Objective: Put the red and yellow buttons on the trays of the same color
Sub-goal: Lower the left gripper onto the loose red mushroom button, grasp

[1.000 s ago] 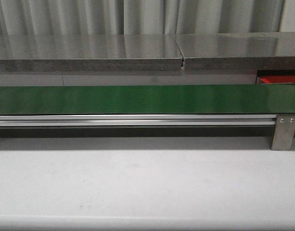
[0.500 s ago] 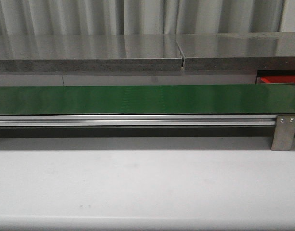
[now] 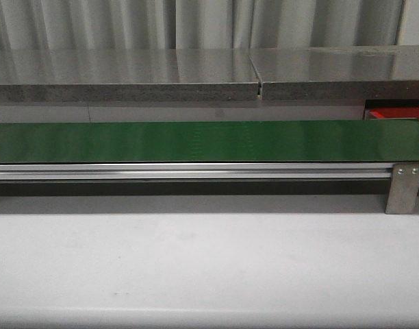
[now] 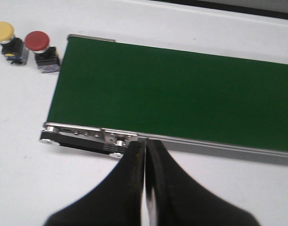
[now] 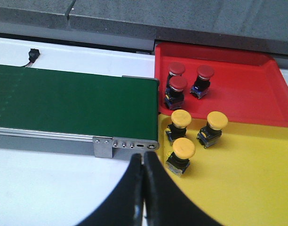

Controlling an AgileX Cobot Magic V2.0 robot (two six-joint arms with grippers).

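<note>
So both pincers, left [image 4: 145, 155] and right [image 5: 143, 169], are clenched empty; three red buttons [image 5: 177, 84] sit in the red tray [image 5: 247, 94], three yellow buttons [image 5: 183, 148] in the yellow tray [image 5: 257, 174].

A white table [image 3: 209, 267] carries a long green belt [image 3: 209, 140] across its width, a red tray [image 5: 238, 89] and a yellow tray [image 5: 247, 174] at one end, and two loose buttons [image 4: 24, 42] at the other.
</note>
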